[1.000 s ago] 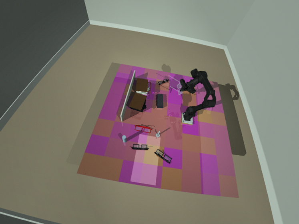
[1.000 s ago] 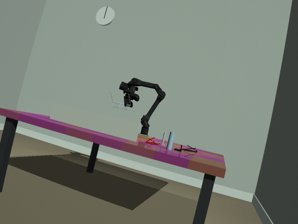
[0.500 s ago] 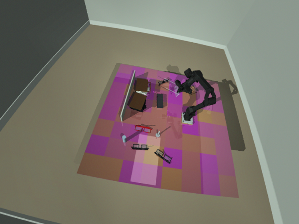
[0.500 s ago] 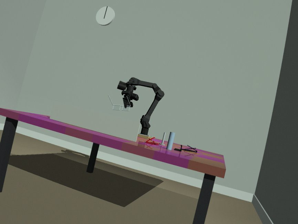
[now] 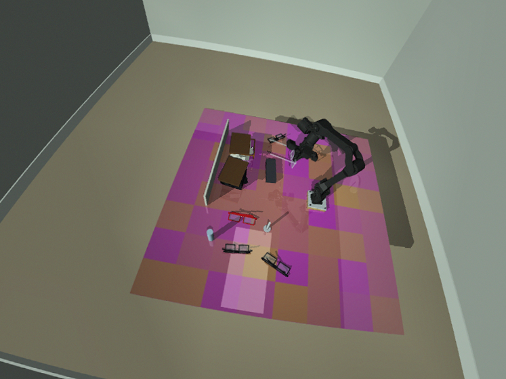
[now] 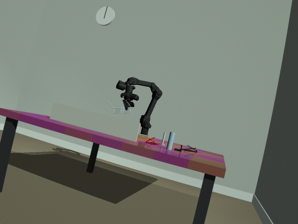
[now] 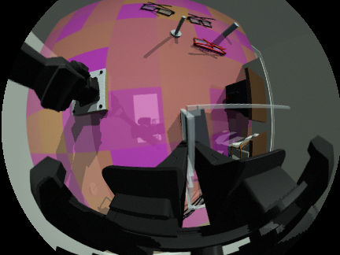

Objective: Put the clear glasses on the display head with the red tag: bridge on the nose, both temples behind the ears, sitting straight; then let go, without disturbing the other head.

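Note:
My gripper is shut on the front frame of the clear glasses. It holds them above the table, both temples open and pointing toward the heads' side. In the exterior view the fingertips overlap the right-hand lens. Two display heads stand side by side under brown tops: the far head is pale below its top, with an amber frame at its front; the near head is black. The glasses are apart from both heads. I cannot make out a red tag.
A pale upright panel stands behind the heads. A dark box lies in front of them. Black glasses lie beyond it. Red glasses, a thin stand, a blue-grey cylinder and two dark glasses stand or lie nearer.

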Robot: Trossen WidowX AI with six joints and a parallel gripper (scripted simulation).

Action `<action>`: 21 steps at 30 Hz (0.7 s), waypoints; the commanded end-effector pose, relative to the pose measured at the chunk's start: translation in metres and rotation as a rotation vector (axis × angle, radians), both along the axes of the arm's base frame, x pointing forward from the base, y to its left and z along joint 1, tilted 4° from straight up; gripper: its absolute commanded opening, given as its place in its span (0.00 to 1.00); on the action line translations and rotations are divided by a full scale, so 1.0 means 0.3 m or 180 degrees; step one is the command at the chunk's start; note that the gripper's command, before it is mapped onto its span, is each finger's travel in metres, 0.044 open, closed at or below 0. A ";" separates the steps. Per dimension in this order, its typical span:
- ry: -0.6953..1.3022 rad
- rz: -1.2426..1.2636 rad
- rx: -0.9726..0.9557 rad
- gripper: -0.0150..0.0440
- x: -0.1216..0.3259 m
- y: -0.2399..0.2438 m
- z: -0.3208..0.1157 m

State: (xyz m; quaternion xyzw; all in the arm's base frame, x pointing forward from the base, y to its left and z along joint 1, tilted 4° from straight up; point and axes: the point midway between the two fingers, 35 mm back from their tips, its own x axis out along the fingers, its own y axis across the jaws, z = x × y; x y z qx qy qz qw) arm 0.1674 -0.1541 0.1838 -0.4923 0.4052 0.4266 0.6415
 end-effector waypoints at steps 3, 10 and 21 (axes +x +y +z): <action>0.0175 -0.0049 0.0050 0.25 0.049 0.029 -0.022; 0.0383 -0.0107 0.0081 0.25 0.106 0.074 -0.049; 0.0685 -0.0210 0.0044 0.25 0.190 0.159 -0.091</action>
